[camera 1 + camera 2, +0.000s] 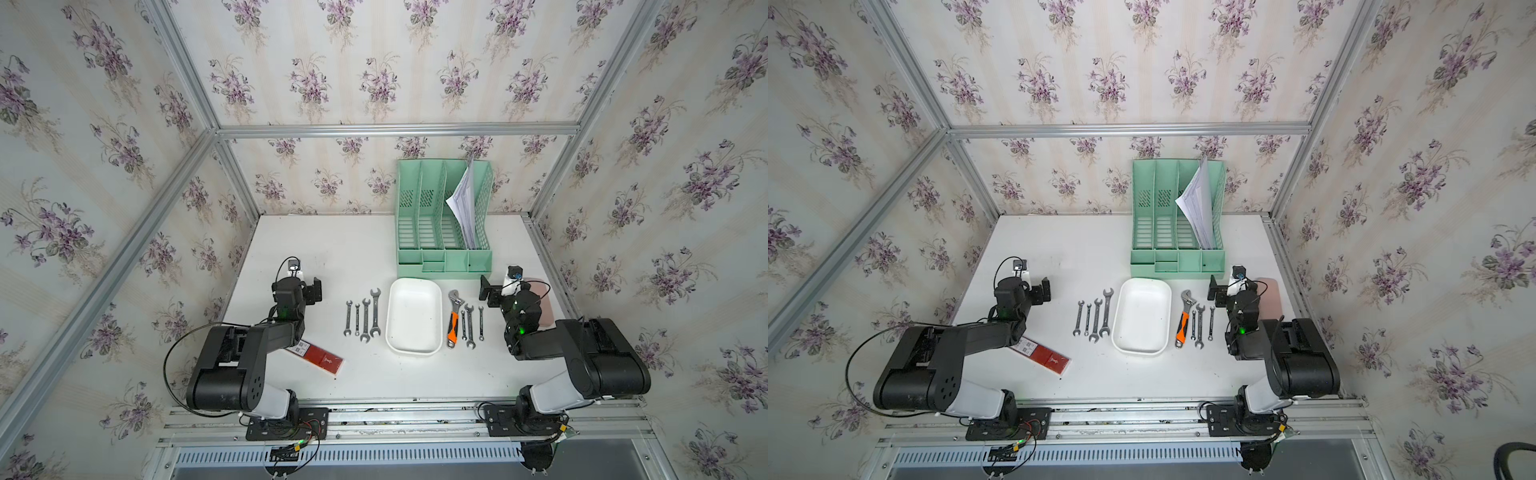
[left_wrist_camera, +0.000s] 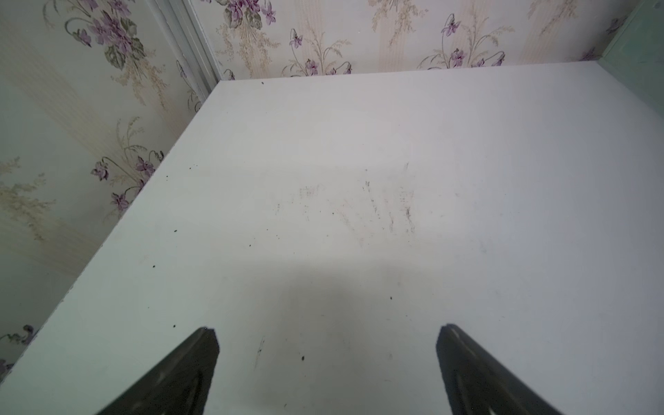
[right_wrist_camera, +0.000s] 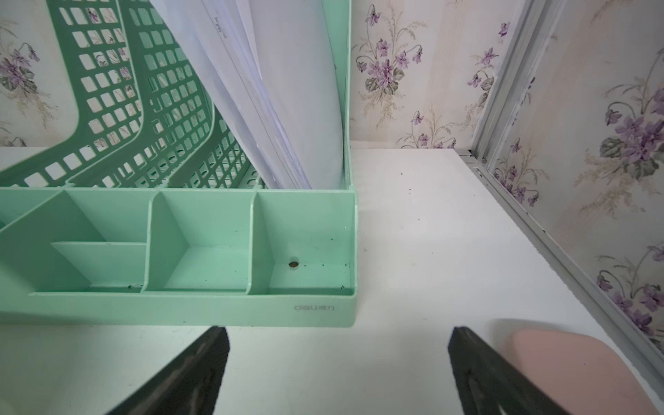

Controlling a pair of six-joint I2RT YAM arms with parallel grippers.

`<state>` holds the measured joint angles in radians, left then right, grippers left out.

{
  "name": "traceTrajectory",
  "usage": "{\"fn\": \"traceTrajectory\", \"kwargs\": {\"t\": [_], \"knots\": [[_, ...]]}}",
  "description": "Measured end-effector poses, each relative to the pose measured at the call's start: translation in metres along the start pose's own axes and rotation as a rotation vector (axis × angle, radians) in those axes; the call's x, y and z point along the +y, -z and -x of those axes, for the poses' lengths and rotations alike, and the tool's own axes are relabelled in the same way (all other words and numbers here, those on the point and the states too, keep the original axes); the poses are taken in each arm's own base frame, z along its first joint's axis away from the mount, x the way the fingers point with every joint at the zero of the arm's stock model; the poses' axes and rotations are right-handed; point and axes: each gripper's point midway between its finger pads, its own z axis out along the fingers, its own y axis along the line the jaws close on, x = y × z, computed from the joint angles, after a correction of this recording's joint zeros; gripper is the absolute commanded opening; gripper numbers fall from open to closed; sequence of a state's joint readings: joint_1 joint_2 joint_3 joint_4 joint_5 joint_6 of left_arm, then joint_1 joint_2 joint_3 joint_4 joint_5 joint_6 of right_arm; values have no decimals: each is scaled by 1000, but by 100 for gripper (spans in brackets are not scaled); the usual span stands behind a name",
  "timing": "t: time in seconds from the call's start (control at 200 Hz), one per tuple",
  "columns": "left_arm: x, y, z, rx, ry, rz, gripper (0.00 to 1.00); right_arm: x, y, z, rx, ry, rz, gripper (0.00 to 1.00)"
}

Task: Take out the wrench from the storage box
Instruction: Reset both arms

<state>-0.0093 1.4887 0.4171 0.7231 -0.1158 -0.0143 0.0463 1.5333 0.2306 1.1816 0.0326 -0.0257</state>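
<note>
The storage box [image 1: 413,318] [image 1: 1142,316], a shallow white tray, stands mid-table in both top views with nothing inside it. An adjustable wrench [image 1: 454,318] [image 1: 1185,318] with an orange grip lies on the table just right of the box. Three small open-ended wrenches [image 1: 470,326] lie beside it. Several more wrenches [image 1: 365,318] lie in a row left of the box. My left gripper [image 1: 312,289] [image 2: 325,334] hangs open over bare table, far left of that row. My right gripper [image 1: 489,292] [image 3: 337,336] is open and holds nothing, right of the wrenches.
A mint-green file organizer [image 1: 444,257] [image 3: 179,309] with papers stands behind the box, close in front of my right gripper. A pink object [image 1: 540,299] [image 3: 575,370] lies by the right wall. A red flat box [image 1: 320,357] lies partly under my left arm.
</note>
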Motion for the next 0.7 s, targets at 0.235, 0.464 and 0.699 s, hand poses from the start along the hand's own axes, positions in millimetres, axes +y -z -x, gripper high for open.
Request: {"fn": "traceTrajectory", "kwargs": {"t": [0.235, 0.464, 0.699], "knots": [[-3, 0, 0, 0, -8, -14, 99, -1, 1, 8, -37, -14, -5, 100], [-4, 0, 0, 0, -9, -15, 100, -1, 1, 9, -42, -24, -5, 100], [-4, 0, 1, 0, -9, -16, 99, -1, 1, 9, -42, -25, -5, 100]]}}
